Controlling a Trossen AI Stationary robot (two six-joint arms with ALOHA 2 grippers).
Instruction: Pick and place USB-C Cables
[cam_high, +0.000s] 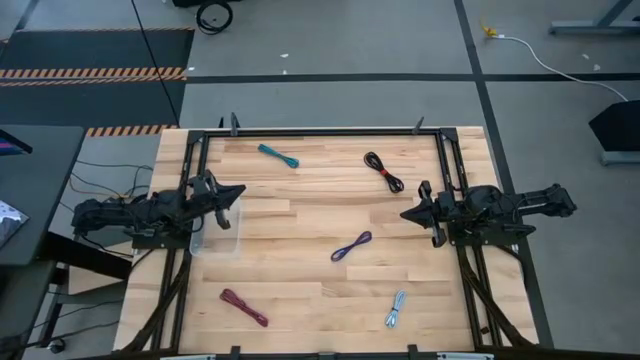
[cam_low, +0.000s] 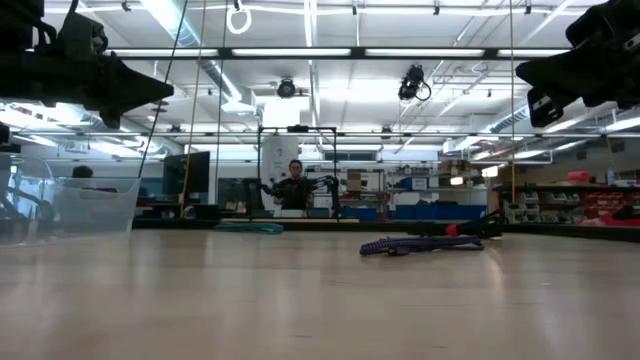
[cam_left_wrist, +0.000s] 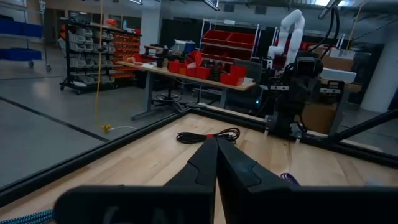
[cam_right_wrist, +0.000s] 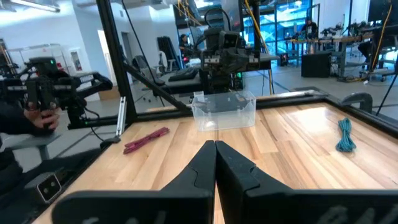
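Five cable bundles lie flat on the wooden table (cam_high: 300, 290): teal (cam_high: 278, 155) at the far middle, black-and-red (cam_high: 384, 171) at the far right, purple (cam_high: 351, 246) in the middle, maroon (cam_high: 244, 307) at the near left, pale blue-grey (cam_high: 396, 308) at the near right. My left gripper (cam_high: 240, 193) is shut and empty, held above the clear tub (cam_high: 217, 232) at the left edge. My right gripper (cam_high: 405, 215) is shut and empty, held above the right side of the table. The teal bundle (cam_right_wrist: 344, 135) and the maroon bundle (cam_right_wrist: 145, 140) show in the right wrist view.
The clear plastic tub (cam_right_wrist: 224, 109) stands at the table's left edge under my left arm. A black frame (cam_high: 330, 131) runs along the table's far and side edges. A person's hand (cam_right_wrist: 37, 115) holds a controller beyond the table.
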